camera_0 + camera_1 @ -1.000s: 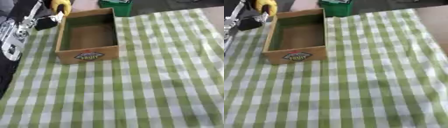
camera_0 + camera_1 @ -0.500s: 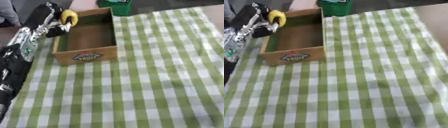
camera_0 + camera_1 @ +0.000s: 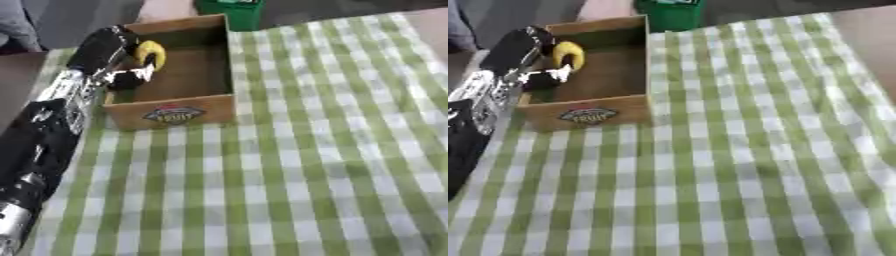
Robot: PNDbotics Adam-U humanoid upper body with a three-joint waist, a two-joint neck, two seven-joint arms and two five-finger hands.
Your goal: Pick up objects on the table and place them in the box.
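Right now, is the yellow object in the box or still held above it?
Still held. The left hand has its fingers curled round the yellow object, over the open box near its left wall; the floor below looks bare.

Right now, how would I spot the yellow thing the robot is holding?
Find the wooden box at the far left of the green checked cloth. Over its left wall, the left hand holds a small yellow object, the only yellow thing there.

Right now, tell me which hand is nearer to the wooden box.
Left. The left hand is over the left wall of the wooden box, fingers curled round a yellow object above the inside. The right hand shows in neither view.
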